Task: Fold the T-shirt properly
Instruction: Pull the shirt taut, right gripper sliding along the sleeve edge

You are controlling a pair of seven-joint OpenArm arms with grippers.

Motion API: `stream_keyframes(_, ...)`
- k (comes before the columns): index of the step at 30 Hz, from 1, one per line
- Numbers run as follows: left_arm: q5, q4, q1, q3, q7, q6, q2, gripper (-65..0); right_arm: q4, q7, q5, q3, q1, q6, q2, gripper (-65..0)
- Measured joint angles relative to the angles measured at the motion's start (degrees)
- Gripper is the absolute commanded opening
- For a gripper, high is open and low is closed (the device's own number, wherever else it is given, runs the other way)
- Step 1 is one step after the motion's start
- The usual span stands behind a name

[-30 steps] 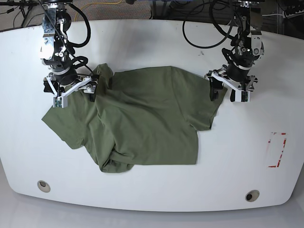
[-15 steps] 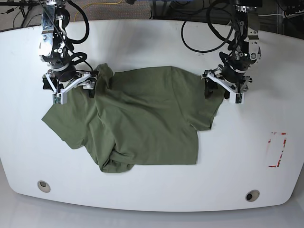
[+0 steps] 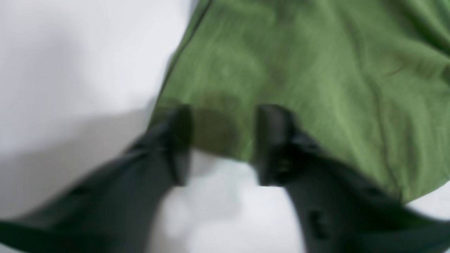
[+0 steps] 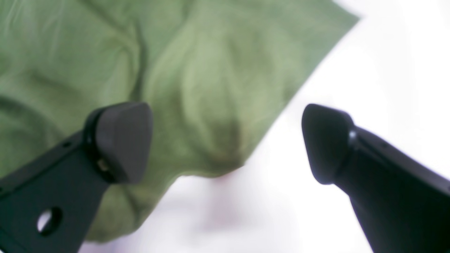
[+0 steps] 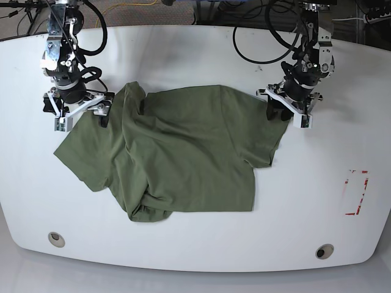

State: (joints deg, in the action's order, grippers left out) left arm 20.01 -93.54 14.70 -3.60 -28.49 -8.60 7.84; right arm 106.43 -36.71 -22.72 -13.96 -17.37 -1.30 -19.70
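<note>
Left wrist view: wholly blurred; left gripper (image 3: pixel 221 144) fingers run off the bottom edge; the pads do not pinch the T-shirt (image 3: pixel 299 77) hem but merely straddle it in view.
Right wrist view: soft focus; right gripper (image 4: pixel 226 140) arms cut by the lower corners; cloth cropped at top and left.
Base view: table (image 5: pixel 201 244) cut at both sides; cables (image 5: pixel 256 46) cropped at top; red marking (image 5: pixel 356 192) too small to read.
</note>
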Motion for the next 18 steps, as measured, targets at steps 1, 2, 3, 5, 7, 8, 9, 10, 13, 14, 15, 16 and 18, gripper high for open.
stream_keyframes(1, -0.09, 0.09, -0.11, -0.07, 0.0, -0.02, 0.0, -62.2, 0.0, 0.24, -0.04, -0.22, 0.0, 0.22, 0.02, 0.0)
stream_keyframes(2, -0.15, 0.2, -0.15, -0.13, 0.17, 0.0, 0.0, -63.6, 0.0, 0.26, -0.02, -0.33, 0.02, 0.24, 0.02, 0.0)
stream_keyframes(3, -0.26, 0.22, -0.17, -0.15, 0.61, -0.02, 0.0, -63.6, 0.0, 0.24, -0.07, -0.33, 0.02, 0.22, 0.02, 0.0)
stream_keyframes(5, -0.28, 0.22, -0.17, -0.15, 1.46, -0.09, 0.02, -62.3, 0.0, 0.22, -0.04, -0.28, 0.07, 0.22, 0.04, 0.0)
stream_keyframes(7, -0.28, 0.17, -0.11, -0.15, 1.62, -0.59, 0.07, -57.1, 0.0, 0.2, -0.07, -0.15, 0.02, 0.22, 0.17, 0.0)
stream_keyframes(8, -0.28, 0.11, -0.04, -0.15, 1.62, -0.92, 0.04, -53.1, 0.0, 0.09, -0.02, 0.31, 0.04, 0.24, 0.17, 0.0)
stream_keyframes(9, -0.26, 0.07, 0.11, -0.15, 1.6, -0.98, 0.09, -52.1, 0.0, 0.04, -0.04, 1.03, 0.11, 0.37, 0.17, 0.0)
stream_keyframes(10, -0.28, -0.26, 0.35, -0.15, 1.57, -1.31, 0.15, -51.1, 0.04, -0.07, 0.0, 1.84, 0.13, 0.48, 0.15, 0.0)
stream_keyframes(13, -0.04, -1.51, 0.9, -0.15, 2.05, -2.38, 0.15, -50.3, 0.15, -0.79, -0.35, 3.65, 0.17, 0.83, 0.37, 0.0)
stream_keyframes(14, -0.07, -1.66, 0.9, -0.15, 2.21, -2.4, 0.11, -50.2, 0.26, -1.01, -0.83, 3.93, 0.15, 0.46, 0.55, 0.0)
stream_keyframes(15, -0.04, -1.79, 0.87, -0.15, 2.19, -2.4, 0.11, -50.5, 0.33, -0.92, -0.94, 4.13, 0.13, 0.17, 0.68, 0.0)
stream_keyframes(16, -0.07, -1.88, 0.81, -0.15, 2.16, -2.4, 0.13, -50.9, 0.42, -0.94, -0.87, 4.28, 0.13, 0.17, 0.81, 0.0)
stream_keyframes(18, -0.07, -2.29, 0.83, -0.39, 2.16, -2.27, 0.22, -52.5, 0.42, -0.9, -0.85, 4.28, 0.2, 0.24, 0.81, 0.0)
